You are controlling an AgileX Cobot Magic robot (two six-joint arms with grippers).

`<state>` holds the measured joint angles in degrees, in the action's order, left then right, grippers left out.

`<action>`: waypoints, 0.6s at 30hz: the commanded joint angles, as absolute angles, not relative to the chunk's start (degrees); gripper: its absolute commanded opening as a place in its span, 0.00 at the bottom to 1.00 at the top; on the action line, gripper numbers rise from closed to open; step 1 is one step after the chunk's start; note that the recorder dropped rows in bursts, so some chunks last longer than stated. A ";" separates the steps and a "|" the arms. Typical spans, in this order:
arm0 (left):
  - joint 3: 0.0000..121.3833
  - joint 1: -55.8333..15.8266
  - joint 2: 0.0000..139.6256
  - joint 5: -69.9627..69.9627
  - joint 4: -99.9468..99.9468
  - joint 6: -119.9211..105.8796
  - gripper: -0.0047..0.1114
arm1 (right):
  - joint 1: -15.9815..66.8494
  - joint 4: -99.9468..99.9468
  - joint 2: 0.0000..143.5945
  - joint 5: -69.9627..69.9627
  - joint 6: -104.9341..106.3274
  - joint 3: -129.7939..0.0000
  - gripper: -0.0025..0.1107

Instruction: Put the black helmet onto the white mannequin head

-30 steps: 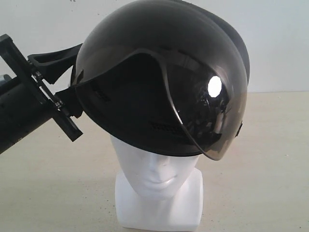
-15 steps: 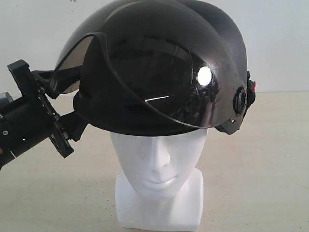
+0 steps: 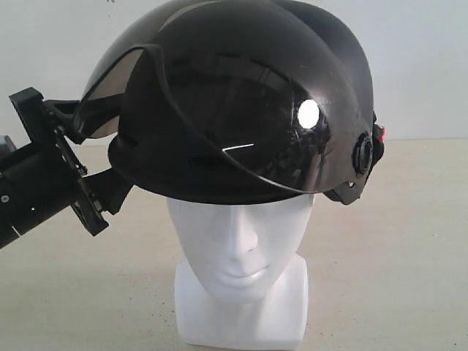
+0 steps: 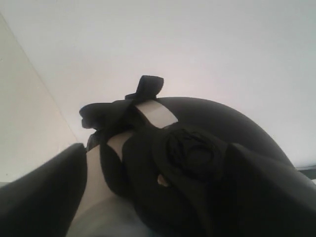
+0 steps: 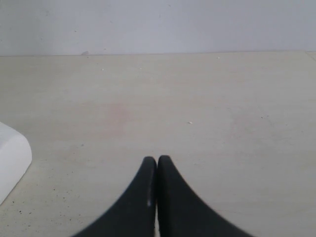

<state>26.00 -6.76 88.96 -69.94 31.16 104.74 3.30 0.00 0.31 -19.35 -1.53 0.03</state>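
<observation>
The black helmet sits on top of the white mannequin head, covering the crown down to the brow. Its tinted visor is raised and sticks out to the left. My left gripper reaches in from the left at the helmet's side rim. In the left wrist view its fingers stand wide apart on either side of the helmet's side pivot, with a pale gap beside one finger. My right gripper is shut and holds nothing, low over the table.
The head's squared base stands on a pale beige table in front of a white wall. A white corner of the base shows in the right wrist view.
The helmet has turned and levelled out on the head, its visor swinging to the left. The left gripper's jaws have spread wider at the rim.
</observation>
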 commanded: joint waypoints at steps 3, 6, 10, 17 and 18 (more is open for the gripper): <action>26.33 -6.85 85.02 -69.96 31.99 102.33 0.71 | 2.86 0.49 0.00 -19.14 -1.28 0.00 0.02; 26.33 -6.85 83.94 -69.96 31.78 101.91 0.71 | 2.86 0.49 0.00 -19.14 -1.28 0.00 0.02; 26.33 -6.85 83.34 -69.96 32.23 101.89 0.71 | 2.86 0.49 0.00 -19.14 -1.28 0.00 0.02; 26.33 -6.85 83.12 -69.96 35.26 101.89 0.71 | 2.86 0.49 0.00 -19.14 -1.28 0.00 0.02; 26.33 -6.54 83.12 -69.96 36.08 101.89 0.71 | 2.86 0.49 0.00 -19.14 -1.28 0.00 0.02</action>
